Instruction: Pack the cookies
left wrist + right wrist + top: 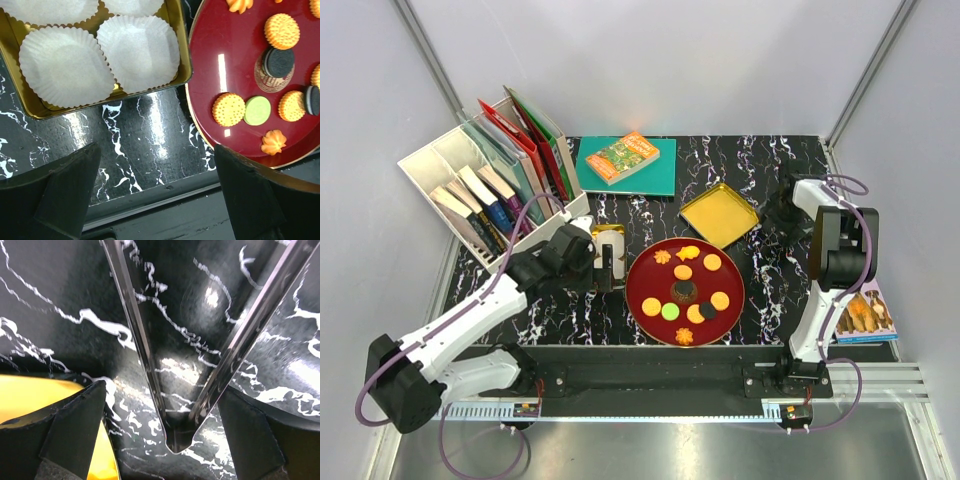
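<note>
The cookies (683,290) lie on a red round plate (642,275): round orange, green and dark brown discs plus orange flower shapes. In the left wrist view they show as orange discs (229,109), a green disc (257,110), two dark brown discs and flowers. My left gripper (607,262) is open and empty (157,165), between the plate (220,75) and a gold tin (181,65) holding white paper cups (137,50). My right gripper (780,218) is open (162,390), its fingers either side of metal tongs (175,437) lying on the table.
A gold tin lid (719,214) lies behind the plate, and its yellow edge shows in the right wrist view (30,400). A white organizer with books (490,190) stands at the back left. A teal book (625,160) lies at the back. Another book (865,315) lies at the right edge.
</note>
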`<state>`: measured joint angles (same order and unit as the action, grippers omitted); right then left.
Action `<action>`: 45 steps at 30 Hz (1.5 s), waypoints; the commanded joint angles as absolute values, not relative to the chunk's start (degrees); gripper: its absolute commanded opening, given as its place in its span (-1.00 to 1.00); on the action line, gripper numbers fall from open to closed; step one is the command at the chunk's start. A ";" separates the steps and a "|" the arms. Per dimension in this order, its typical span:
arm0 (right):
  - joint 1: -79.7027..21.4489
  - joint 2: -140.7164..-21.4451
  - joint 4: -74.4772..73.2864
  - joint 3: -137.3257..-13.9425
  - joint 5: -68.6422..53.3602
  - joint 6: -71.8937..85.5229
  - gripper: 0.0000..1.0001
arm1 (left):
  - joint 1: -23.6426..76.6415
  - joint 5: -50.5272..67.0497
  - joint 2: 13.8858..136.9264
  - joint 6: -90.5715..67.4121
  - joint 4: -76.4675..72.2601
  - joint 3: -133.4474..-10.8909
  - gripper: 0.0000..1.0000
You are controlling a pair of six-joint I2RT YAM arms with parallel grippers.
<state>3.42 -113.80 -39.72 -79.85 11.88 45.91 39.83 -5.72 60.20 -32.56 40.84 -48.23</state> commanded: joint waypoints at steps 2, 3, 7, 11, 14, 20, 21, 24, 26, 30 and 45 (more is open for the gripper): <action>3.43 -113.82 -39.46 -82.79 17.31 44.92 1.00 | 39.73 -7.91 61.35 -31.47 39.90 -49.39 0.98; 3.43 -113.73 -39.98 -83.05 18.36 44.48 1.00 | 39.64 -8.00 61.43 -31.46 39.90 -49.39 0.98; 3.87 -115.40 -42.62 -85.60 20.82 42.72 1.00 | 39.73 -8.17 62.22 -31.73 39.82 -49.48 0.98; 4.22 -116.80 -43.68 -86.13 22.50 41.22 0.99 | 39.64 -7.82 62.67 -31.82 39.55 -49.13 0.98; 5.01 -117.95 -44.03 -85.87 23.11 40.61 1.00 | 39.73 -7.65 62.32 -31.73 39.64 -48.87 0.98; 6.59 -120.49 -44.56 -85.78 22.42 39.29 0.99 | 39.73 -7.56 61.70 -31.73 39.73 -48.43 0.98; 6.59 -120.76 -44.47 -85.69 22.24 38.85 1.00 | 39.73 -7.47 61.70 -31.82 39.73 -48.34 0.98; 6.68 -120.59 -43.25 -84.64 20.05 37.10 0.99 | 39.73 -7.29 61.79 -32.08 39.73 -48.34 0.98; 6.68 -120.41 -42.54 -83.85 18.99 36.30 0.99 | 39.73 -7.21 61.79 -32.43 39.73 -48.34 0.98; 6.68 -119.88 -42.10 -82.88 17.75 35.51 0.78 | 39.73 -6.77 61.96 -32.96 39.73 -47.90 0.98; 6.77 -118.92 -41.84 -78.93 15.12 36.39 0.19 | 39.73 -6.24 60.29 -33.22 40.34 -46.93 0.98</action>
<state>6.44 -116.97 -36.47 -82.52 16.43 37.28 39.83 -6.63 62.19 -33.04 41.08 -47.20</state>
